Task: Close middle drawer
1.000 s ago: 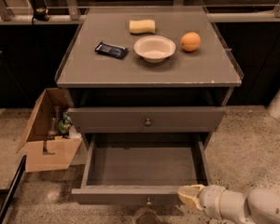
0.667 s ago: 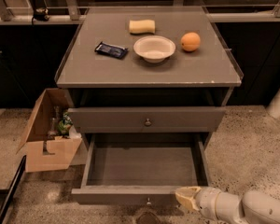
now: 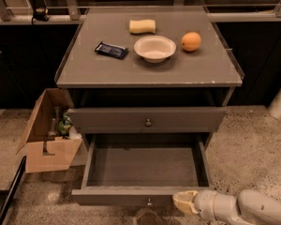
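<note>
Hand [image 3: 181,202]: near right, low, its pale tip just beside the right end of the middle drawer [image 3: 117,196] front; its jaws are together. Middle drawer: pulled well out toward the near side, knob at centre. Beyond: upper drawer [image 3: 107,121] slightly out, cardboard box [image 3: 49,153] at left, then the counter [image 3: 201,69] carrying a dark packet [image 3: 111,50], white bowl [image 3: 154,48], orange [image 3: 191,41] and, farthest, a yellow sponge [image 3: 142,26].

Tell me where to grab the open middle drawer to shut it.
Probably best to take the small round knob at the centre of the flat front of the middle drawer, coming straight from the front: it is the only protrusion. The gripper sits by the front's right end.
</note>
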Robot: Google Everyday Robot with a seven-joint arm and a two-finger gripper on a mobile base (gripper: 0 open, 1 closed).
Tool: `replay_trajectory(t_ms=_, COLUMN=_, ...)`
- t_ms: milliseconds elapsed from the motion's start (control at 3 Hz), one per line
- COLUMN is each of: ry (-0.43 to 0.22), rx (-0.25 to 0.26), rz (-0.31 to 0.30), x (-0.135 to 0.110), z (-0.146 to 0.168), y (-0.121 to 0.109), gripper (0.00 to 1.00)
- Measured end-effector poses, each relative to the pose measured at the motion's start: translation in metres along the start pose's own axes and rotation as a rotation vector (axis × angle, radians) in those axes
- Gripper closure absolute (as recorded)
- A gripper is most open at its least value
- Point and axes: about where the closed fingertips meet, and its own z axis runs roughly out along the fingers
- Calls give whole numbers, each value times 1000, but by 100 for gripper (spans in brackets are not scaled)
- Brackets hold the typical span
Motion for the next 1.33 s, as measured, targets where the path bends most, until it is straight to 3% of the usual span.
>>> replay_trajectory(t_ms=333, ry=16, rx=-105, rz=-15, x=19, z=8, y=5, gripper=100)
replay_trajectory(t_ms=667, ry=15, rx=-128, rz=-15, x=20, z=8, y=8, gripper=100)
replay_trajectory(t_ms=1000, ry=-3, rx=-91, rz=-7, x=16, z=10, y=5, gripper=100)
replay_trajectory(t_ms=1333, ry=-31, rx=-42, rz=-27, x=-4, z=19, y=-9, gripper=100)
